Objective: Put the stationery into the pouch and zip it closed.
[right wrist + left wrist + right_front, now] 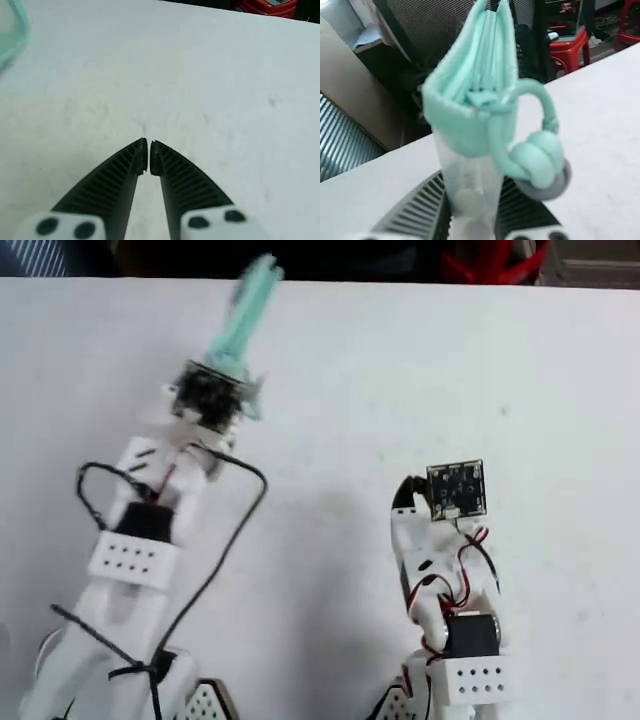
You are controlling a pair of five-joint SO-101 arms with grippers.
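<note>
My left gripper (215, 390) is shut on the mint-green pouch (245, 305), which it holds up off the white table (420, 370) near the far edge, at the left. In the left wrist view the pouch (470, 95) stands end-on between the ribbed black fingers (420, 212). Its lower part looks clear, and a green cord loop with a knot (537, 157) and a grey ring hangs at its side. My right gripper (148, 152) is shut on nothing, low over bare table at the right (405, 495). A pale green edge of the pouch (12, 30) shows off to its side.
Beyond the table's far edge are a red stool (570, 42), dark mesh chair backs (430, 30) and a red thing (490, 260). Black cables (230, 530) trail along the left arm.
</note>
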